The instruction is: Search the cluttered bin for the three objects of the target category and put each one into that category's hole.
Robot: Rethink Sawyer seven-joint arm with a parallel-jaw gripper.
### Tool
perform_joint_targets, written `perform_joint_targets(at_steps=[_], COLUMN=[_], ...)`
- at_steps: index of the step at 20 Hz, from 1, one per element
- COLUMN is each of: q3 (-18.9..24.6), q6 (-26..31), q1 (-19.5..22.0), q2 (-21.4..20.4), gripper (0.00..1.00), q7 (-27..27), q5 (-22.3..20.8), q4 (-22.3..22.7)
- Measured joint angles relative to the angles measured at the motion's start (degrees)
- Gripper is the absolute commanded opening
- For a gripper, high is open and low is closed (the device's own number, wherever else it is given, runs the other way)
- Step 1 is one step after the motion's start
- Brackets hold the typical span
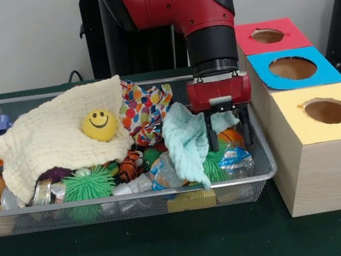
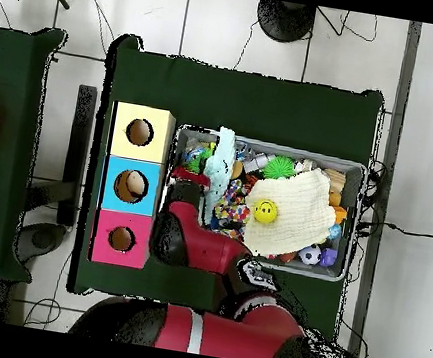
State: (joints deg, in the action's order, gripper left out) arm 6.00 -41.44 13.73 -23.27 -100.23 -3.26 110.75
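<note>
Claw (image 1: 229,133) lowered into wire-mesh bin (image 1: 137,201) at end nearest boxes, black fingers spread apart, nothing between them. Pale mint cloth (image 1: 187,140) just beside claw. Crushed clear bottle (image 1: 235,160) with blue label lies below claw against bin's front wall; second bottle (image 1: 163,173) beyond mint cloth. Cream cloth (image 1: 55,136) carries yellow smiley ball (image 1: 99,124). Blue-topped box hole (image 1: 293,67) beside bin, on green table (image 1: 145,252).
</note>
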Motion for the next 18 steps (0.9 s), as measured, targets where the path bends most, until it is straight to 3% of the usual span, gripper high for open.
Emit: perform_joint_targets(at_steps=[13, 18], q3=[1.6, 5.0], q6=[1.7, 7.5], q1=[3.4, 5.5], q2=[1.7, 4.2], gripper=[1.00, 1.00], q7=[0.0, 0.0], q5=[-0.2, -1.4], q4=[-3.8, -5.3])
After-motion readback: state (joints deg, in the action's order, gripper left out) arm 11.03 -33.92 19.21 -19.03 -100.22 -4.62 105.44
